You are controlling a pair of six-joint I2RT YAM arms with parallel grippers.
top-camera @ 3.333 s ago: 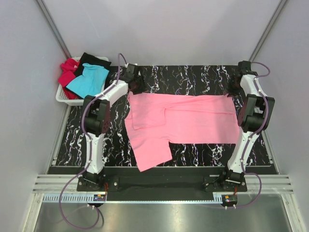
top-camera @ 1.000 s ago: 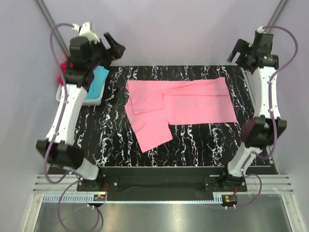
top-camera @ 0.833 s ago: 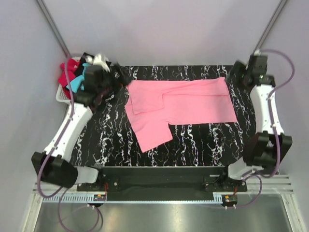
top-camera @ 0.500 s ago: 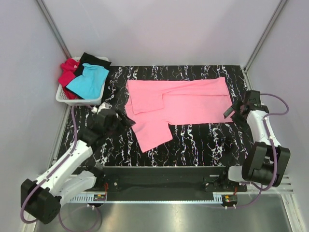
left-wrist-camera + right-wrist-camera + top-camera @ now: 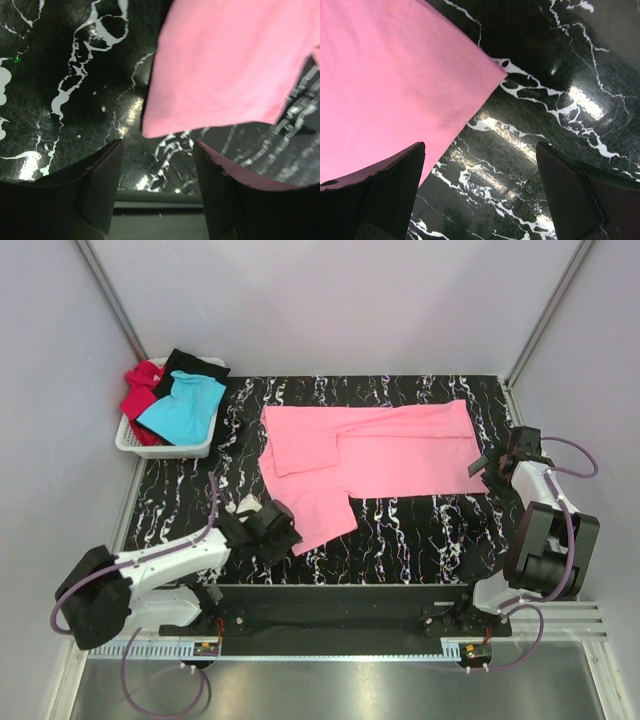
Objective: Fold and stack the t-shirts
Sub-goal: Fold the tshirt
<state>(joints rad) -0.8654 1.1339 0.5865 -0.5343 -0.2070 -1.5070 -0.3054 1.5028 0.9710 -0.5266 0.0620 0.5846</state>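
Flanking pink t-shirt (image 5: 380, 455) | left claw (image 5: 285, 529) parted | right claw (image 5: 489, 470) wide

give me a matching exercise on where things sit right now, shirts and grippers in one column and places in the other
Things:
1. pink t-shirt
2. turquoise t-shirt
3. left gripper
4. right gripper

Places:
a. in the white basket at the far left
b. low over the near left flap of the pink cloth, jaws apart
c. at the pink cloth's near right corner, jaws wide apart
d. spread on the black marbled table

Pairs: 1-d, 2-a, 3-b, 4-c
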